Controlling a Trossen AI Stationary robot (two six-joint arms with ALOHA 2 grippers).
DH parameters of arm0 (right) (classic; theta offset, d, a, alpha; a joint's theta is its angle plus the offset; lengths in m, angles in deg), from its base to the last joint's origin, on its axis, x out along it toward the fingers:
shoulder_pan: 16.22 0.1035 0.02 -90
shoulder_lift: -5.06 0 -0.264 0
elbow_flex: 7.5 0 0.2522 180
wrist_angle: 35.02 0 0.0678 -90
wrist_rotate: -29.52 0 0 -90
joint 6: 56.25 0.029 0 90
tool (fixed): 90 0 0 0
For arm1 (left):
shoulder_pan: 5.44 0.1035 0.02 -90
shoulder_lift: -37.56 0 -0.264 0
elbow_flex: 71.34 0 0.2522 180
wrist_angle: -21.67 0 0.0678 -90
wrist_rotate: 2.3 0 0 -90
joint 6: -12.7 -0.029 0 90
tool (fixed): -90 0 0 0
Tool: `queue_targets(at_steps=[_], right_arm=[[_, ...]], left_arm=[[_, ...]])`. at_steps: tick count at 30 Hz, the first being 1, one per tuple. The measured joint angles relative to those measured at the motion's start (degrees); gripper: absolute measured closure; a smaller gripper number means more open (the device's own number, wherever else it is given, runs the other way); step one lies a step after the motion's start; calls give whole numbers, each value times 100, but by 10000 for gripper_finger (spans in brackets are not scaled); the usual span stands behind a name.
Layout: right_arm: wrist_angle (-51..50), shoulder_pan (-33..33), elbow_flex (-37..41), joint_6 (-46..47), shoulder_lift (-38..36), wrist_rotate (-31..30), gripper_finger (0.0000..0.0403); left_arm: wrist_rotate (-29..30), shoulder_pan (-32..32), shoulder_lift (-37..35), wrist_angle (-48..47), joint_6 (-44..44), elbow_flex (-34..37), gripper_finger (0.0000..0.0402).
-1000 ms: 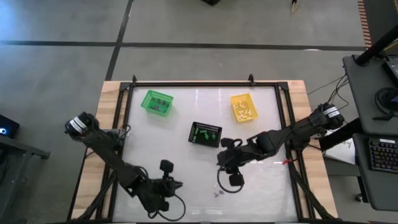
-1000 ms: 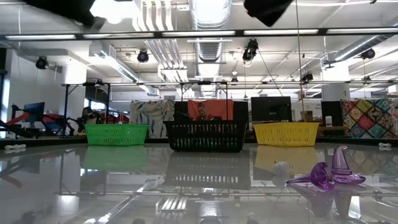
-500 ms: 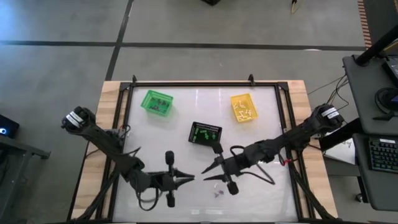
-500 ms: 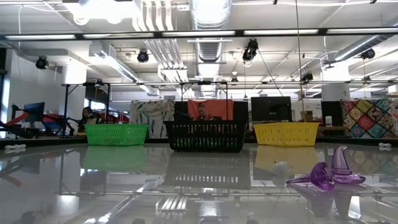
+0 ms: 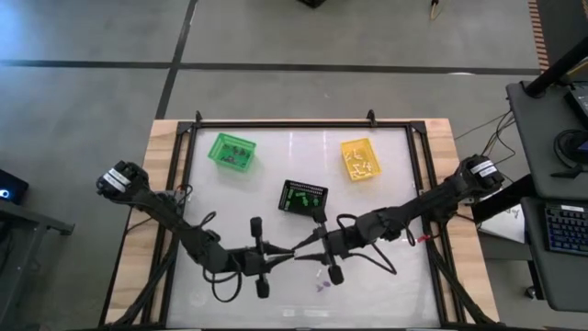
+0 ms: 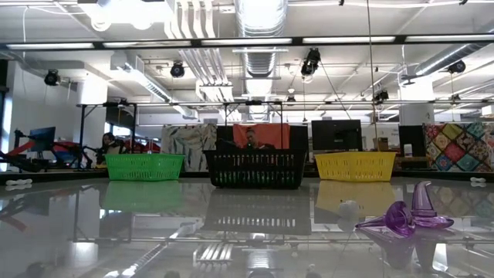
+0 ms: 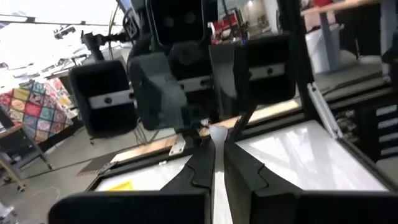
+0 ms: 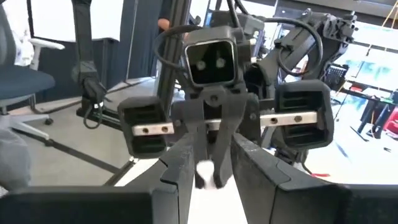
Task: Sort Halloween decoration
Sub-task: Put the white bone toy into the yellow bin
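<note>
Change since earlier frames: both arms have swung inward from apart; their tips now meet nose to nose over the near-middle of the surface [image 5: 276, 165].
Left arm pose: stretched high from the left edge, forearm nearly level, pointing right; left gripper [image 5: 287, 256] faces the other arm head-on.
Left jaws: clenched, tips pressed together on or beside a small white piece [image 7: 217, 134]; whether they actually grip it I cannot tell.
Right arm pose: stretched high from the right edge, pointing left and slightly toward the near edge; right gripper [image 5: 301, 248] just beside the left one, tips touching or nearly so.
Right jaws: part-way apart, a small white piece [image 8: 208, 173] between the fingers [image 8: 183, 165]; not yet grasped by them.
Halloween decoration, loose: two purple trinkets [image 6: 405, 216] lie on the glass near the front edge, below the meeting point in the high view [image 5: 322, 287]; a pale round one [image 6: 349, 207] close by.
Halloween decoration, sorted: small pieces sit in the green basket [image 5: 231, 151], black basket [image 5: 303, 198] and yellow basket [image 5: 359, 158].
Baskets: in a row toward the far side, black one nearest the grippers.
</note>
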Motion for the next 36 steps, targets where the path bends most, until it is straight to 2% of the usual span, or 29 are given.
queue_targets(at_steps=[14, 19, 24, 27, 31, 36], right_arm=[[-33, -26, 0, -164, 11, -186, 308], [-73, -26, 0, -223, 11, -188, 333], [-75, -24, 0, -308, 11, -188, 380], [-73, -24, 0, -292, 11, -186, 387], [-70, -24, 0, -226, 11, -188, 389], [-86, -55, -2, -12, -26, -222, 390]], left_arm=[[-15, 48, -11, 264, -195, 0, 401], [-2, 48, -11, 273, -189, 0, 401], [-3, 44, -11, 264, -173, 0, 401], [-2, 44, -13, 264, -164, 0, 401], [2, 44, -13, 271, -127, 0, 383], [151, 39, -13, 247, -103, 0, 333]])
